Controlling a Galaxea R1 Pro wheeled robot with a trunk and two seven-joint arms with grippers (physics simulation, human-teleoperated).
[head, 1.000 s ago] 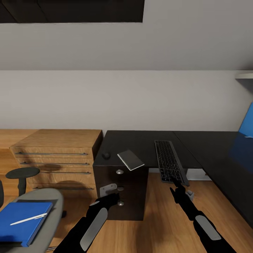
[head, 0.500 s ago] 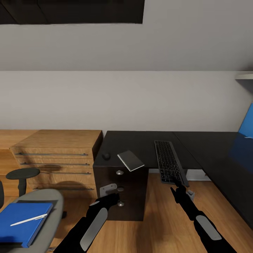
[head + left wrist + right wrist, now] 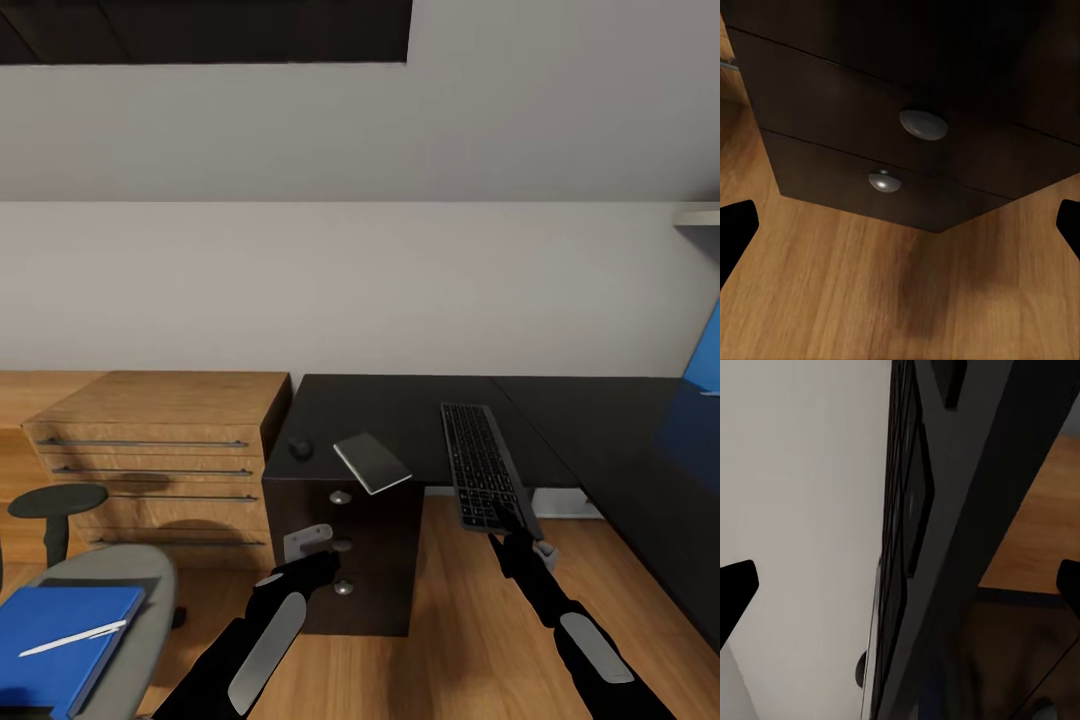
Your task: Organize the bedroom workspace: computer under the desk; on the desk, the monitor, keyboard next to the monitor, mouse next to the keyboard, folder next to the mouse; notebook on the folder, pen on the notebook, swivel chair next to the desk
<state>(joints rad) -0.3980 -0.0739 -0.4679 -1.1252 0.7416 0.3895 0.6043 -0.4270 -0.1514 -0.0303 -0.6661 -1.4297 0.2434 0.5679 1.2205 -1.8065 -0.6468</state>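
The desk (image 3: 400, 405) has a glossy black top. On it lie the dark keyboard (image 3: 482, 465), the small grey notebook (image 3: 371, 462) jutting over the front edge, and the round black mouse (image 3: 301, 448). At lower left the blue folder (image 3: 55, 648) rests on the grey swivel chair seat (image 3: 145, 590), with the pale pen (image 3: 72, 637) on top. My left gripper (image 3: 320, 565) is open in front of the desk's drawer unit (image 3: 832, 90), facing its round knobs (image 3: 922, 124). My right gripper (image 3: 512, 535) is open just below the keyboard's near end (image 3: 904, 510).
A low light-wood cabinet (image 3: 160, 440) stands left of the desk. The chair's black armrest (image 3: 55, 500) rises before it. A blue panel (image 3: 705, 360) edges the desk's right wing. Wood floor (image 3: 450, 620) lies between my arms under the desk.
The whole view has shifted slightly, so the chair and cabinet sit further left and lower. Both arms hold nearly the same pose, and both grippers stay open.
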